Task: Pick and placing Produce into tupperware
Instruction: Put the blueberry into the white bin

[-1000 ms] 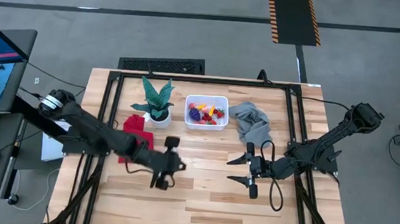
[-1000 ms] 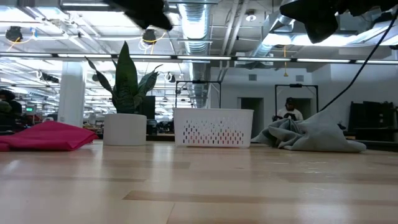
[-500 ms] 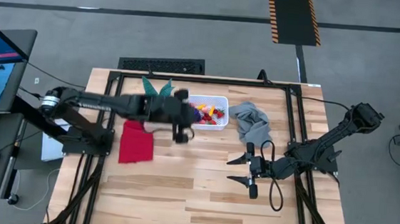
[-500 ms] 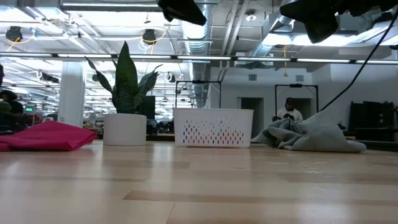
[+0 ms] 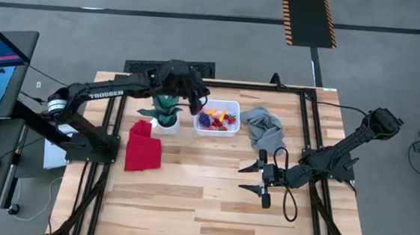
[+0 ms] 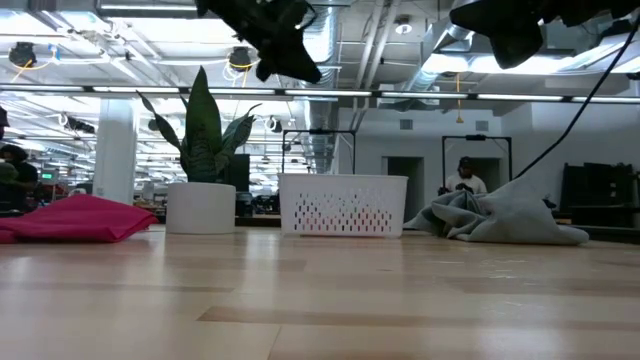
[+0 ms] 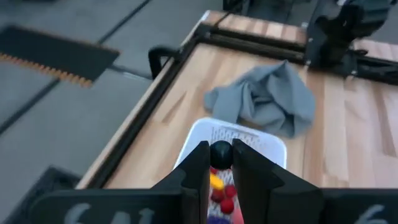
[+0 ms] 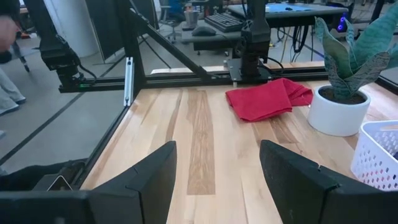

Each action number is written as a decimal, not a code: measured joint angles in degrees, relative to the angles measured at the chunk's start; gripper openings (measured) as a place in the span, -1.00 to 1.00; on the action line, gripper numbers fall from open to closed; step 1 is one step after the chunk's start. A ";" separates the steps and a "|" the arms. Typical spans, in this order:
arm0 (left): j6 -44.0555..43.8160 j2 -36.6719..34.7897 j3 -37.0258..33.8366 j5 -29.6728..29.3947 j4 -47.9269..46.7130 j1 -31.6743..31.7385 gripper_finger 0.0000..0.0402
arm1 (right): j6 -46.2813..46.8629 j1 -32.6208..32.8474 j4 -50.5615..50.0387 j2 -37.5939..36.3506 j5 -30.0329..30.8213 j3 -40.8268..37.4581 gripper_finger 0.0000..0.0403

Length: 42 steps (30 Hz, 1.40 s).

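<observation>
- A pale wooden table (image 5: 203,207) inside a black frame stands on a grey floor; the low view looks across it into a large hall with ceiling ducts and strip lights, where a person sits far behind the bench.
- The tupperware (image 5: 217,117) is a small white rectangular bin with rounded corners, perforated walls and a mesh-like bottom, sitting near the table's far edge between a potted plant (image 5: 166,108) and a crumpled grey cloth (image 5: 262,127).
- Inside it lies the produce (image 5: 218,119): tiny red, yellow, pink and purple pieces heaped together, too small to name one by one from above.
- A red cloth (image 5: 143,147) lies flat on the near side of the plant, towards the left edge.
- The left arm stretches from the table's left side across the plant, its wrist raised well above the table.
- The left gripper (image 7: 220,155) hangs over the tupperware's left end, its fingers (image 7: 198,163) pinched nearly together on a small dark round piece (image 7: 221,152), which sits between the tips directly above the bin.
- The right arm folds high over the table's right half, well apart from the bin.
- The right gripper (image 5: 252,178) points towards the table's middle with its fingers (image 8: 149,175) spread wide and nothing between them.
</observation>
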 joint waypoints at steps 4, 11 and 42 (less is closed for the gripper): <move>-1.84 3.60 0.11 4.12 2.21 1.32 -0.77 | 0.02 -0.31 0.05 -0.02 0.01 -0.02 0.27; -1.00 10.86 0.10 6.56 2.96 1.32 -0.77 | 0.41 -0.31 -0.24 -0.02 0.00 -0.07 0.27; -1.06 36.50 27.16 11.74 -26.76 -0.38 -0.77 | 1.05 0.22 -0.25 0.02 -0.20 -0.02 0.27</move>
